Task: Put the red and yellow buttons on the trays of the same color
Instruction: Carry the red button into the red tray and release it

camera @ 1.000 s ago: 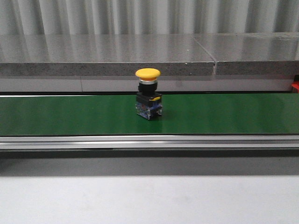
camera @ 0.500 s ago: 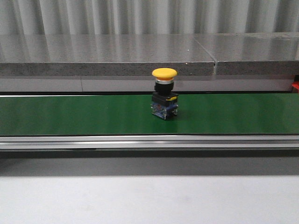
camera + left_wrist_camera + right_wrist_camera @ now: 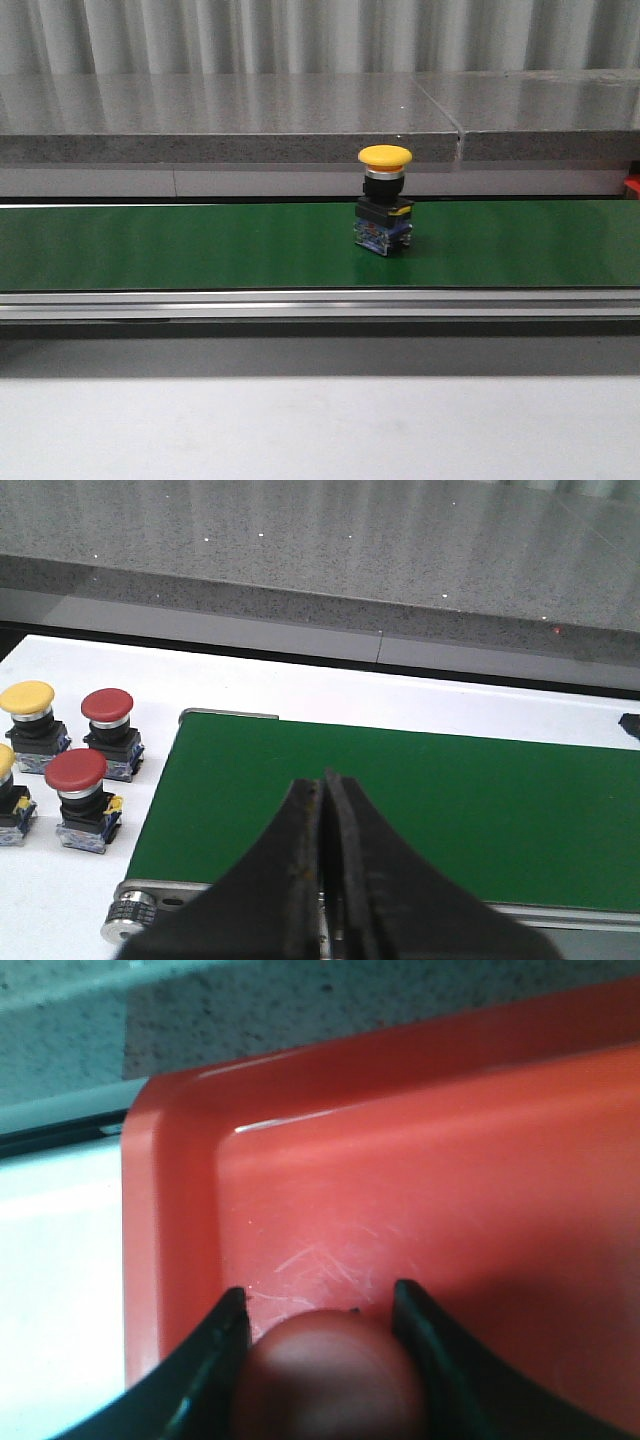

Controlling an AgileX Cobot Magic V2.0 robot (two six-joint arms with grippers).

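button (image 3: 384,200) upright on conveyor belt (image 3: 200,245), right of its middle | stone ledge (image 3: 230,120) behind belt | table (image 3: 320,430) in front | off belt's end — four buttons (image 3: 62,762) standing together on table | right gripper (image 3: 322,1332) over tray (image 3: 450,1170), a button (image 3: 330,1380) between its fingers

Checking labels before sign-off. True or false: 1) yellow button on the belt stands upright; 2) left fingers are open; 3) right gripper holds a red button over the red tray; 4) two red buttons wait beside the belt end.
1) True: the yellow button stands upright on the green belt.
2) False: the left gripper is shut, empty.
3) True: the right gripper grips a red button over the red tray.
4) True: two red buttons.
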